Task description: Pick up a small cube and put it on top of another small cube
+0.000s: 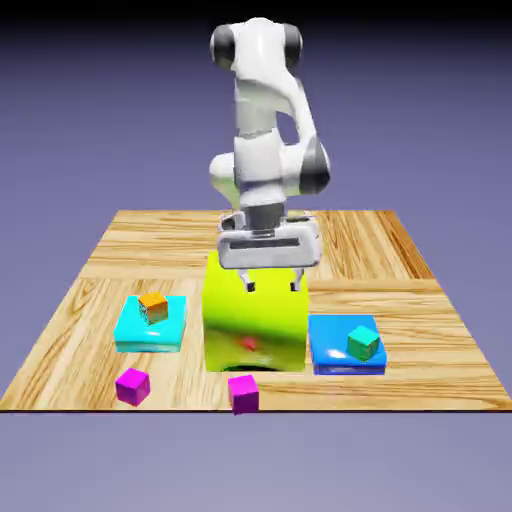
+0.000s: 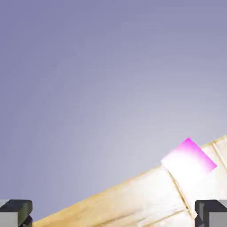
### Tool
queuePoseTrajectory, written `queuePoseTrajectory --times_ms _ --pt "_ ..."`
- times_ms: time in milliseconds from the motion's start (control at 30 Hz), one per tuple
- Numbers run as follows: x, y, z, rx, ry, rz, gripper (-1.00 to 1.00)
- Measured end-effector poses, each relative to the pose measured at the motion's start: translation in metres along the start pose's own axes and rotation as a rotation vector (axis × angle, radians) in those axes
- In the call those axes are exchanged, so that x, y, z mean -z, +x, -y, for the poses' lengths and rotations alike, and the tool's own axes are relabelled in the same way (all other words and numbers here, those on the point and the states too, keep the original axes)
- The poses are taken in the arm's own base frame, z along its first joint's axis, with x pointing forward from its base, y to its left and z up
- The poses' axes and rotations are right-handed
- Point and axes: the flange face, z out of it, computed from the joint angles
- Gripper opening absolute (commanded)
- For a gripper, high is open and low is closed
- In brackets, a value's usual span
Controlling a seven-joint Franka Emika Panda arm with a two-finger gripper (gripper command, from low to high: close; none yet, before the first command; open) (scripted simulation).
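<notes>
The small cube (image 1: 243, 393), a tiny magenta-pink one, sits at the table's front edge, just in front of the big yellow-green block (image 1: 255, 325). In the hand view the small cube (image 2: 189, 159) shows brightly lit at the right, beside the table's edge. My gripper (image 1: 273, 288) hangs open over the top of the yellow-green block, behind and above the small cube, with nothing between its fingers. In the hand view my gripper (image 2: 113, 215) shows only its two fingertips (image 2: 16, 213), far apart in the bottom corners.
A more purple magenta cube (image 1: 132, 386) lies at the front left. An orange cube (image 1: 153, 306) rests on a flat cyan block (image 1: 140, 332). A teal cube (image 1: 363, 343) rests on a flat blue block (image 1: 330, 350).
</notes>
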Motion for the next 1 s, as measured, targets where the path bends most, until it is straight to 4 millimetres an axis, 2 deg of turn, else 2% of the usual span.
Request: queuePoseTrajectory --times_ms 267,300,400,433,467,567,600,667,800,833,933,1000 --pt "-0.093 0.027 0.014 -0.397 -0.256 0.124 0.0" --pt "-0.105 0.036 0.012 -0.457 -0.284 0.132 0.0" --pt "-0.141 0.083 -0.005 -0.67 -0.348 0.139 0.0" --pt "-0.146 0.11 -0.019 -0.742 -0.338 0.124 0.0" --pt "-0.146 0.11 -0.019 -0.742 -0.338 0.124 0.0" --pt "-0.198 0.103 -0.032 -0.741 -0.337 0.125 0.0" --pt "-0.213 0.101 -0.037 -0.742 -0.337 0.124 -1.0" --pt "-0.213 0.101 -0.037 -0.742 -0.337 0.124 -1.0" --pt "-0.146 0.111 -0.018 -0.746 -0.334 0.129 -1.0" --pt "-0.141 0.111 -0.012 -0.763 -0.316 0.161 -1.0" --pt "-0.121 0.027 0.015 -0.582 -0.353 0.221 -1.0" --pt "-0.105 -0.032 0.025 -0.447 -0.382 0.242 -1.0"
